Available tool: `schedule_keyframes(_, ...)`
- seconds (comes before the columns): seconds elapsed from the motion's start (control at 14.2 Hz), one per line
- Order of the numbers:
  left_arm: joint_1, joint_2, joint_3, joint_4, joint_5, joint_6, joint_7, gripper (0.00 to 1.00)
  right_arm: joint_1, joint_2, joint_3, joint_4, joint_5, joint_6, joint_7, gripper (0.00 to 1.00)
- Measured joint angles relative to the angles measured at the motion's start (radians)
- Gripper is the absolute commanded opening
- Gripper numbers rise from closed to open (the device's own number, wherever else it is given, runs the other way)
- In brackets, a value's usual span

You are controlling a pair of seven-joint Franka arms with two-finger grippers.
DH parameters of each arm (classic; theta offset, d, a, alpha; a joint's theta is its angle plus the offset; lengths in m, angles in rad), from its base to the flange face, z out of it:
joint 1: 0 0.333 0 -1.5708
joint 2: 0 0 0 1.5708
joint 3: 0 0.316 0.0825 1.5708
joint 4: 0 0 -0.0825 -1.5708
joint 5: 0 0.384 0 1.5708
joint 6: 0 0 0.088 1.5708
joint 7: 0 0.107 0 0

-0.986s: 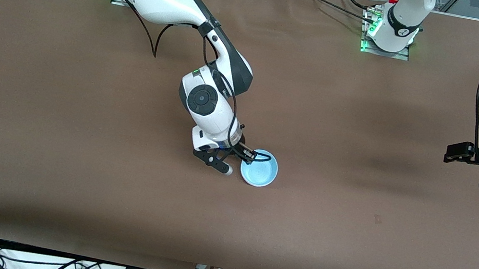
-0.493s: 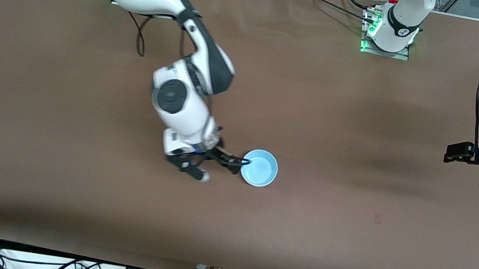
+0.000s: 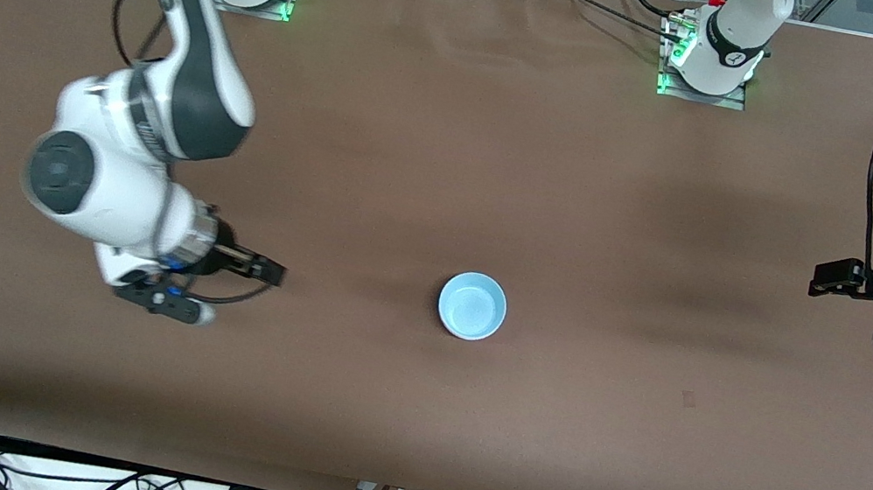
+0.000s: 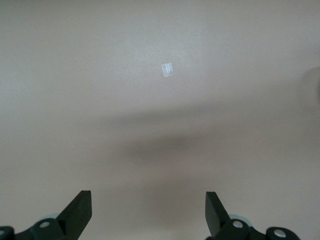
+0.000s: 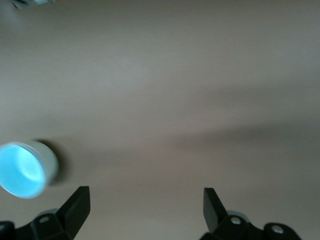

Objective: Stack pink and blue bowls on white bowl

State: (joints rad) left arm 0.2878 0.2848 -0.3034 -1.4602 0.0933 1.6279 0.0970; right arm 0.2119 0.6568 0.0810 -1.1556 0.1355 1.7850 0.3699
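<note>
On bare brown table [image 3: 546, 441], blue bowl [image 3: 472, 306], unlabelled; both end effectors [image 5: 145, 210] [image 4: 148, 212] wide, empty.

You can see only the blue bowl [image 3: 472, 306] from above in the front view; whether the pink and white bowls sit beneath it cannot be told from there. In the right wrist view that bowl [image 5: 22, 169] is smeared with blur and cut off at the frame edge. The left gripper [image 3: 825, 279] sits at the front view's edge with its arm cropped, and the small pale square [image 4: 167, 70] on the table is too small to identify.
</note>
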Motion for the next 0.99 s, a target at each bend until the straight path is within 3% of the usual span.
schedule_keyframes(0.21,0.000,0.000,0.001,0.000,0.000,0.029,-0.001,1.00,-0.053,-0.118,-0.025,-0.156,-0.001,-0.012,-0.108,1.00)
schedule_keyframes(0.42,0.004,0.000,0.006,0.000,0.000,0.050,-0.015,1.00,-0.052,-0.353,-0.034,-0.360,-0.031,-0.055,-0.130,1.00)
schedule_keyframes(0.63,0.013,0.000,0.011,0.001,0.000,0.056,-0.031,1.00,-0.049,-0.576,-0.034,-0.471,-0.113,-0.177,-0.166,1.00)
schedule_keyframes(0.77,0.029,-0.002,0.011,0.022,0.000,0.063,-0.047,1.00,-0.049,-0.631,-0.042,-0.488,-0.128,-0.191,-0.197,1.00)
schedule_keyframes(0.99,0.053,-0.013,0.011,0.080,0.000,0.062,-0.049,1.00,-0.050,-0.625,-0.063,-0.488,-0.130,-0.189,-0.219,1.00)
